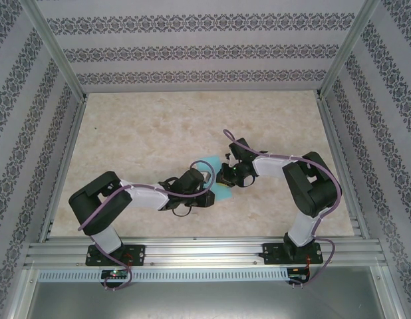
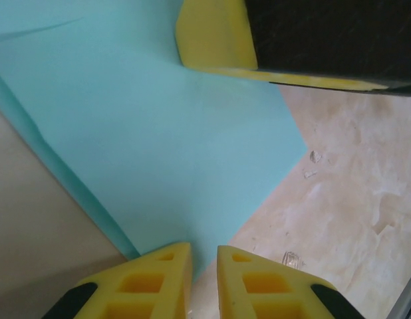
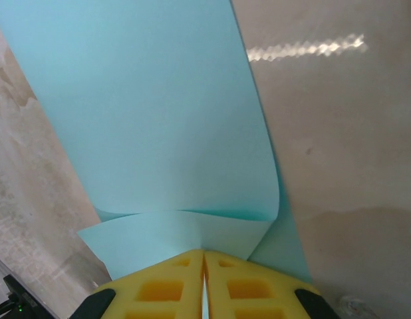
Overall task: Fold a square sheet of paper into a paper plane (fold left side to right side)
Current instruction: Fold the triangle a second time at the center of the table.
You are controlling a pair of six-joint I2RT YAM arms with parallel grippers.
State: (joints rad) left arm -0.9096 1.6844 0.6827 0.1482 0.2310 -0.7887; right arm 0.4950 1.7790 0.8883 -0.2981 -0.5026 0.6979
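Note:
The square sheet of paper point(image 1: 211, 163) is turquoise and lies mid-table between my two grippers. In the right wrist view the sheet point(image 3: 145, 100) curls up from the table, and my right gripper point(image 3: 204, 256) is shut on its near edge, the lifted flap bending over the flat part. My left gripper point(image 2: 204, 256) sits low over the sheet's point(image 2: 159, 133) near corner. Its yellow jaws stand a narrow gap apart, with the paper's edge and bare table showing between them and nothing pinched. One of the right gripper's fingers point(image 2: 212, 33) shows at the sheet's far side. From above, the left gripper point(image 1: 212, 191) and right gripper point(image 1: 225, 178) nearly meet.
The beige marbled table point(image 1: 139, 133) is bounded by patterned walls point(image 1: 205, 46) and aluminium rails point(image 1: 199, 249) at the near edge. Small scuff marks point(image 2: 315, 158) dot the table next to the sheet.

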